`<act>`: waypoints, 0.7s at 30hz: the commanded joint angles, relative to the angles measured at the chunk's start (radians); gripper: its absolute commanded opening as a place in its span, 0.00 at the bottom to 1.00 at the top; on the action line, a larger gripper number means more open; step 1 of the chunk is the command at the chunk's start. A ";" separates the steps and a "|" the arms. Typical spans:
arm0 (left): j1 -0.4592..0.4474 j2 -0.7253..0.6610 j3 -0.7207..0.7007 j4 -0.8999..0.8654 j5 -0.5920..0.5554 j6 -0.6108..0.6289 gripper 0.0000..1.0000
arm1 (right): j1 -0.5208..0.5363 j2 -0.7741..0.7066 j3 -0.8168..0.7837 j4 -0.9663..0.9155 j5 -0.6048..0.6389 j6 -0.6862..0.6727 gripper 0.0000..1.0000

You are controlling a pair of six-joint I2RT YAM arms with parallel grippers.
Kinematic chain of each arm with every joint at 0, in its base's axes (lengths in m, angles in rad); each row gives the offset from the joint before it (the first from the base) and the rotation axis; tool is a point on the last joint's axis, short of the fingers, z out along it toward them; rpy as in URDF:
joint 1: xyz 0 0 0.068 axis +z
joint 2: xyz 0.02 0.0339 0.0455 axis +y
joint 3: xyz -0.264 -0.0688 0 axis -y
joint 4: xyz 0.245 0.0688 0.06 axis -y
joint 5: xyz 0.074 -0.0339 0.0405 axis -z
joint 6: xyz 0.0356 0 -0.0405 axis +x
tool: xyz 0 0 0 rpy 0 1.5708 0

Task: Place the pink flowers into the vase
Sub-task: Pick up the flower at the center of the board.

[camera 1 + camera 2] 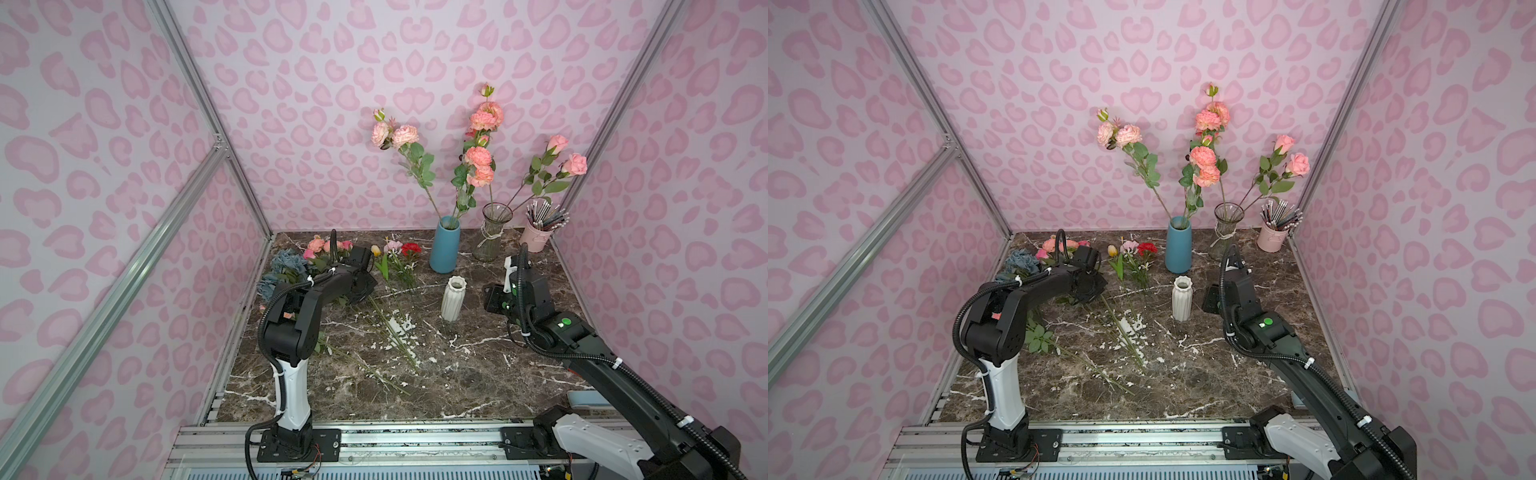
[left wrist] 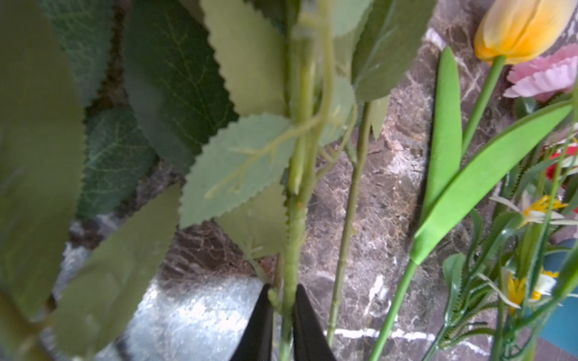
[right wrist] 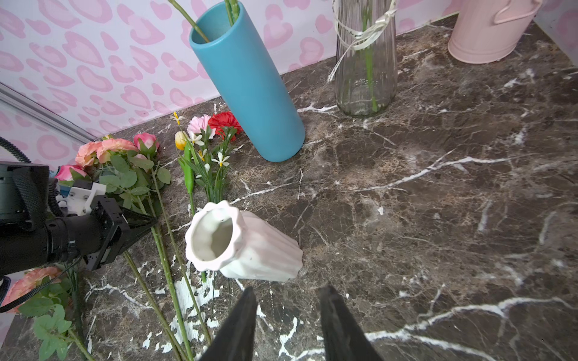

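The left hand (image 2: 283, 292) pinches a green stem (image 2: 294, 237) of the pink flowers (image 1: 322, 247), which lie on the dark marble worktop (image 1: 478, 374) at its far left, just beside a dusty-blue hydrangea bunch (image 1: 284, 259). The right hand (image 3: 287, 297), fingers spread apart, hangs near the white ribbed vase (image 3: 259, 250) standing upright mid-worktop; more pink blooms stand in a blue vase (image 1: 444, 249) and a glass vase (image 1: 492, 237) at the back wall.
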 commanded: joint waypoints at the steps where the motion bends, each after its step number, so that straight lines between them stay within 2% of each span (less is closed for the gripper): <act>1: -0.004 -0.020 0.007 0.041 -0.034 -0.007 0.13 | 0.000 -0.001 0.008 0.013 -0.002 -0.004 0.39; 7: -0.011 -0.084 -0.017 0.041 -0.078 -0.008 0.04 | -0.002 0.018 0.011 0.021 -0.010 -0.004 0.39; 18: -0.013 -0.209 -0.094 0.079 -0.131 -0.024 0.03 | 0.000 0.027 0.032 0.033 -0.024 -0.006 0.39; 21: -0.025 -0.262 -0.115 0.136 -0.136 0.008 0.03 | 0.000 0.027 0.036 0.031 -0.029 -0.005 0.39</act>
